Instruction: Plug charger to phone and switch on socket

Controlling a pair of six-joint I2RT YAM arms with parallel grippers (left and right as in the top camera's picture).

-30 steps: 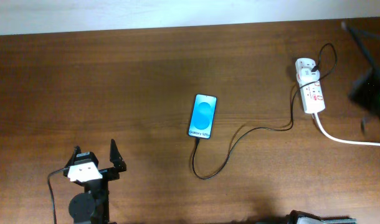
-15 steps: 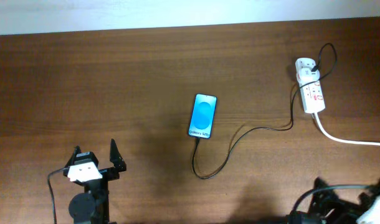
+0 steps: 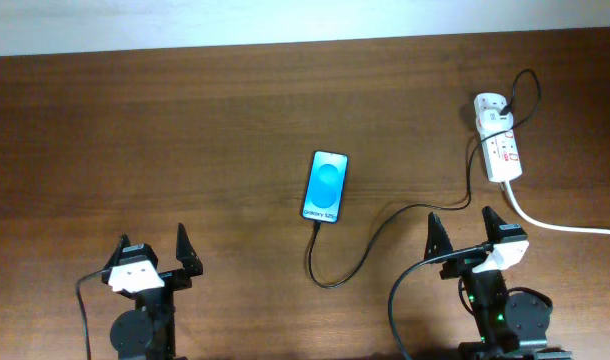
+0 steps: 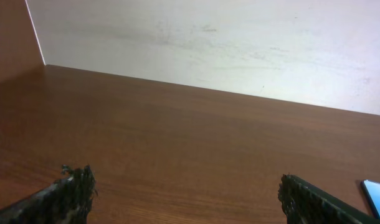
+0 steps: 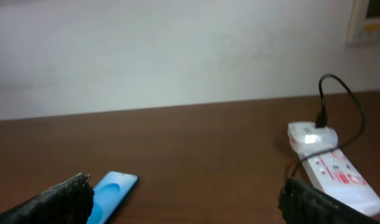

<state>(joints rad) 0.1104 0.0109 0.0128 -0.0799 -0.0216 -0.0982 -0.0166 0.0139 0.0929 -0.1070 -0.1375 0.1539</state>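
Observation:
The phone (image 3: 326, 186) lies face up mid-table, its blue screen lit; it also shows in the right wrist view (image 5: 113, 191). The charger's black cable (image 3: 370, 236) runs from the phone's near end in a loop to the white adapter (image 3: 491, 108) seated in the socket (image 3: 503, 153), a white strip with red-marked switches, also seen from the right wrist (image 5: 337, 178). My left gripper (image 3: 152, 247) rests open at the near left, far from everything. My right gripper (image 3: 464, 226) stands open at the near right, just in front of the socket, nothing between its fingers.
A thick white cord (image 3: 560, 225) leaves the socket toward the right edge, passing close to my right arm. A pale wall (image 5: 177, 50) backs the far side of the brown table (image 3: 185, 130).
My right arm came down from the far right edge to the near right of the table and its gripper stands open. The left arm, phone and cable have not moved.

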